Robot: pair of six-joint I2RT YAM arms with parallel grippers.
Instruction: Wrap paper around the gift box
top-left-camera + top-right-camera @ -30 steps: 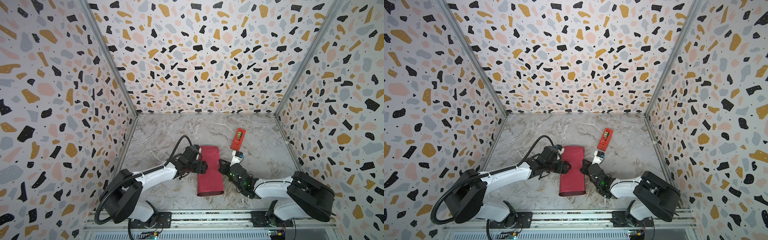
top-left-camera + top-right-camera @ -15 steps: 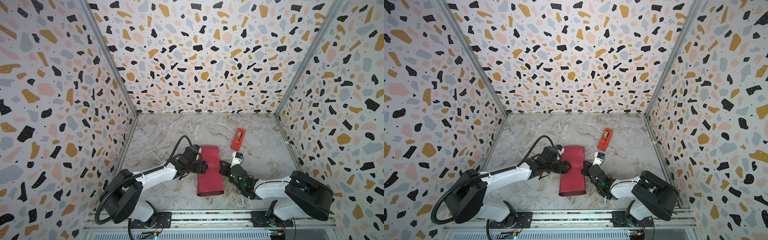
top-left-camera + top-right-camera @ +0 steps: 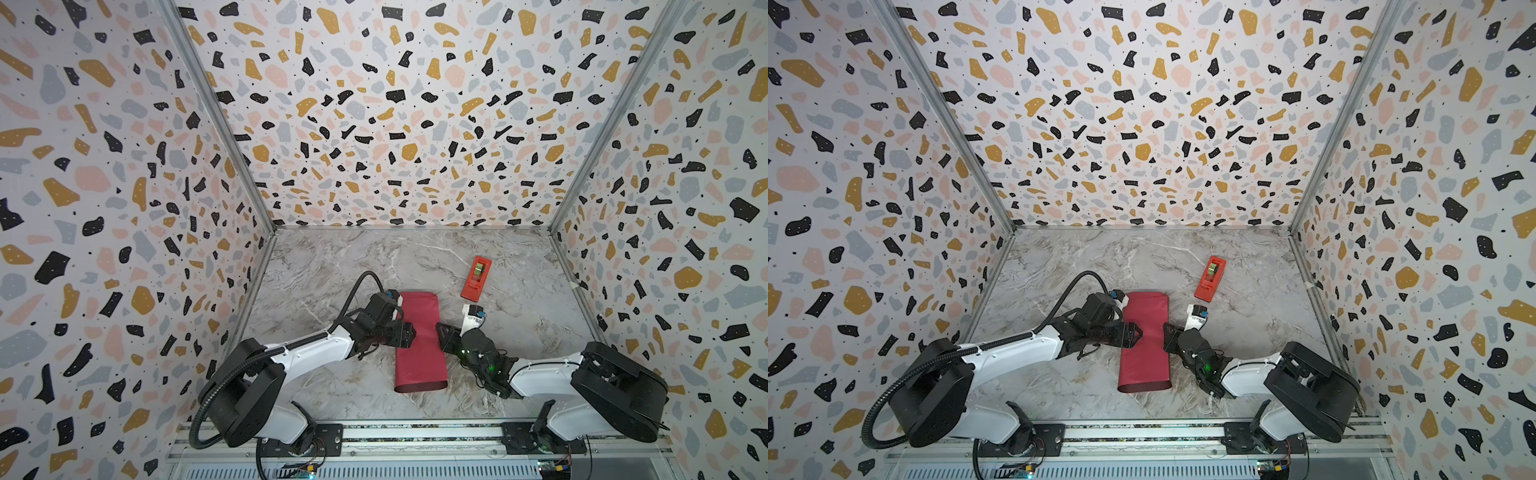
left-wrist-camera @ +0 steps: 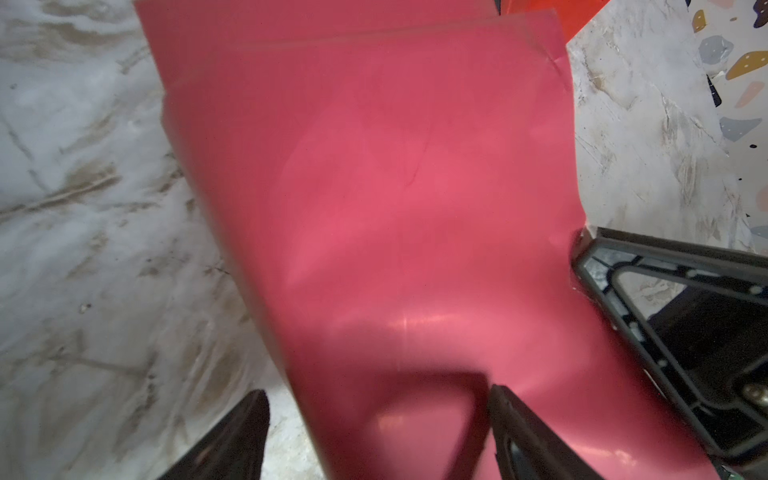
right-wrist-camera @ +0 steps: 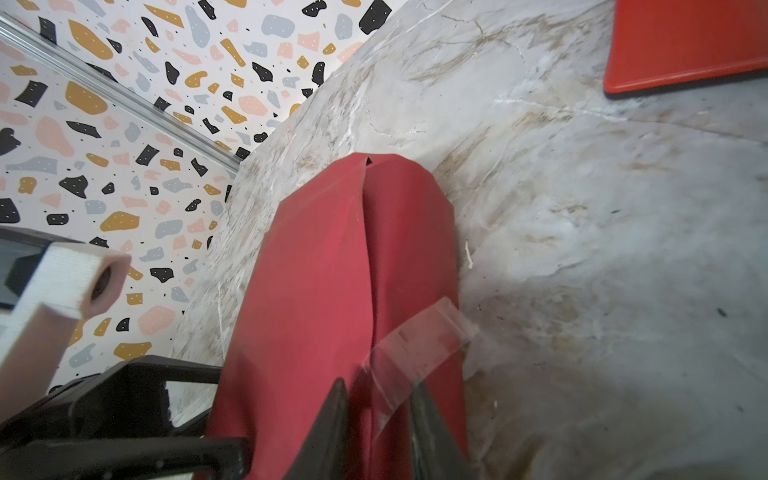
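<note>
Paper [image 3: 419, 349] lies as a sleeve on the table [image 3: 332, 266]; the gift box does not show, so we judge it is inside. The left gripper [image 4: 376, 395] stands wide open against the sleeve's side. The right gripper [image 5: 380, 399] has its jaws slightly apart around a clear tape strip [image 5: 415, 345] laid across the seam [image 5: 368, 249]. We should press this strip flat, without pulling the seam open. The sleeve's near end gapes dark. The tape dispenser [image 3: 476, 278] holds a roll [image 3: 478, 268].

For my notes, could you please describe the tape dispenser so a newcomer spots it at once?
On the marble table, find the dark red paper in the middle. The tape dispenser lies apart, behind it to the right: smaller, bright orange-red, with a greenish window.
</note>
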